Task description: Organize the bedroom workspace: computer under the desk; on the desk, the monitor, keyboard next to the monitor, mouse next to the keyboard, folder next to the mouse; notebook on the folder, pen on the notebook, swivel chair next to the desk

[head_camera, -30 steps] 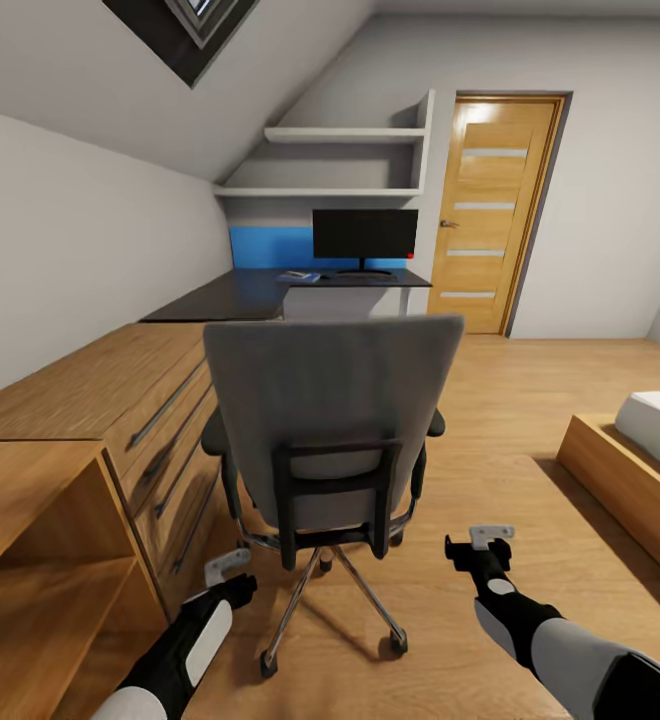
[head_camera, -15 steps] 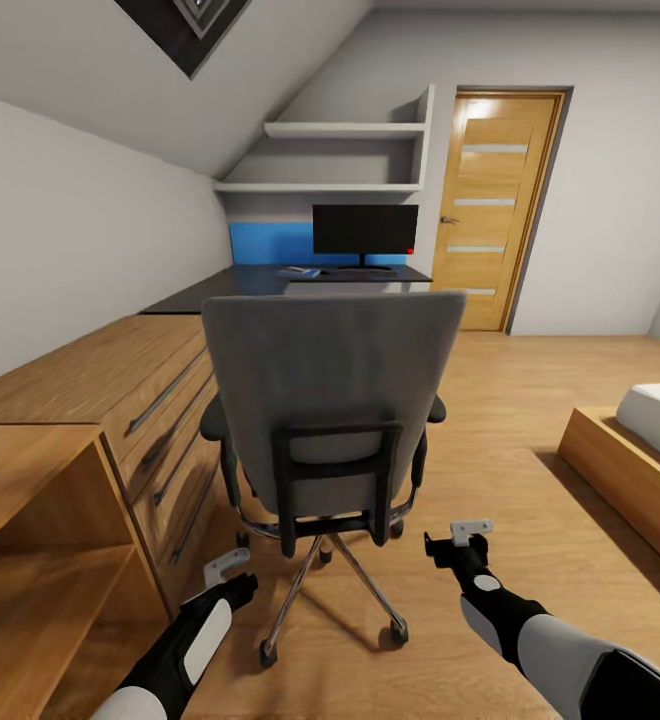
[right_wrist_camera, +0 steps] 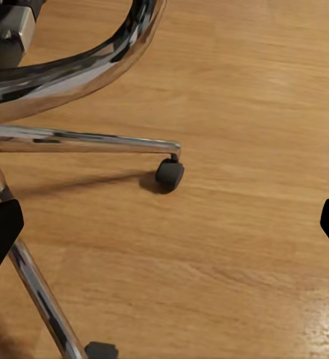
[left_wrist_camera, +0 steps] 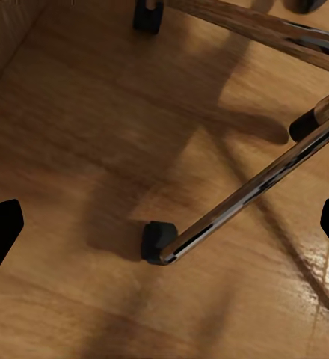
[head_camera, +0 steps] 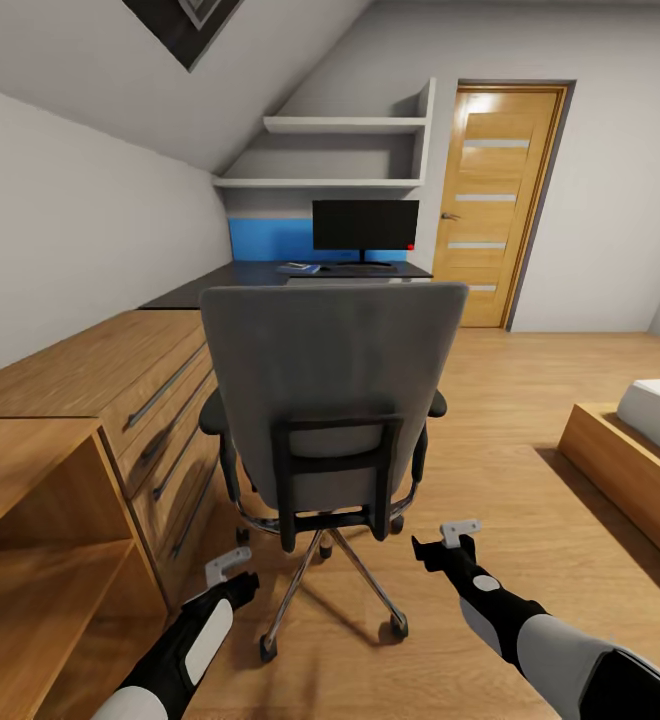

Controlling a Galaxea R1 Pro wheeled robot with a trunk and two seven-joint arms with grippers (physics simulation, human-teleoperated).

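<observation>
Swivel chair (head_camera: 332, 400) stands on the floor (head_camera: 530, 420) facing the far table (head_camera: 270, 280), monitor (head_camera: 365, 226) at its back edge. Left claw (head_camera: 232, 572) and right claw (head_camera: 448, 545) low by the chair base — both spread apart, empty. Chair likely rolls easily but swivels — push at the stiff backrest frame.

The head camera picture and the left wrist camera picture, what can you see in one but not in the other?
Seen from the head: the swivel chair's grey back, the monitor on the desk, the door, wooden drawers, and both arms with the left pincer and right pincer.

Seen from the left wrist: a close look at one black caster wheel with its shadow.

Both: the chair's chrome legs and the wooden floor.
</observation>
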